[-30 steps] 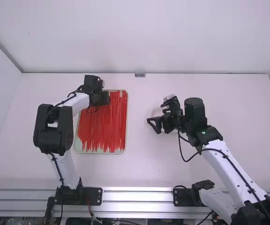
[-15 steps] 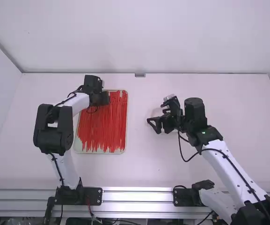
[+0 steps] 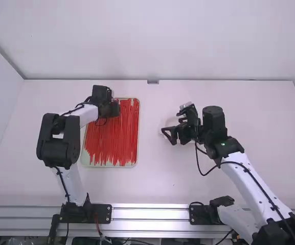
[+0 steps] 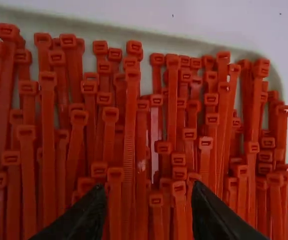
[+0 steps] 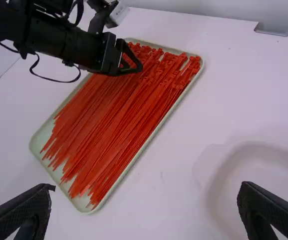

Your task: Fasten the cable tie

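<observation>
A heap of red cable ties [image 3: 114,135] [image 5: 119,120] lies lengthwise in a pale tray [image 3: 109,165] left of the table's middle. My left gripper [image 3: 116,108] [image 5: 134,64] is low over the tray's far end. In its own wrist view the left gripper [image 4: 146,212] is open, its black fingertips [image 4: 86,215] straddling the square heads of several ties [image 4: 129,125], with nothing held. My right gripper [image 3: 170,135] [image 5: 144,220] hovers open above a white dish right of the tray, holding nothing.
The tray's rim [image 4: 148,37] [image 5: 34,145] stands just beyond the tie heads. The white dish's faint rounded outline [image 5: 233,165] shows on the table below the right gripper. A small grey fitting [image 3: 153,81] sits at the table's far edge. White walls close in the table.
The left gripper has stayed over the far end of the ties. The right arm has hardly moved.
</observation>
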You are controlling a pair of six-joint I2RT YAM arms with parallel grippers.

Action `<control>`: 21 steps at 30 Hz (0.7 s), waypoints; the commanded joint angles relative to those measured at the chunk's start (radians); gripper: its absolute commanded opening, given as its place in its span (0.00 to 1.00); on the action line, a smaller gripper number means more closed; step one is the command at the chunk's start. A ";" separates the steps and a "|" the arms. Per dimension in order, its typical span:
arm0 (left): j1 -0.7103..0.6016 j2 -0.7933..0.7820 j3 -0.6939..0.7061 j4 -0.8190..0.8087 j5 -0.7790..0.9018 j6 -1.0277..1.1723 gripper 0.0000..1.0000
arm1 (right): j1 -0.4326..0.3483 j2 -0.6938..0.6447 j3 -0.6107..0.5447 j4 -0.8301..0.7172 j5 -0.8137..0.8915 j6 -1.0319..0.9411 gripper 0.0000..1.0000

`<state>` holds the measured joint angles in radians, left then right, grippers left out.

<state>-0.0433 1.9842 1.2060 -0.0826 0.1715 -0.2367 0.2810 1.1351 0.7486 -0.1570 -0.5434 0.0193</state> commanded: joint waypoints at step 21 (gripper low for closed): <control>0.004 0.048 -0.017 0.036 -0.004 -0.021 0.46 | -0.008 0.003 0.037 0.003 -0.006 -0.001 0.99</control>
<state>-0.0429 1.9995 1.2057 -0.0402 0.1715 -0.2481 0.2764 1.1351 0.7486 -0.1570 -0.5434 0.0193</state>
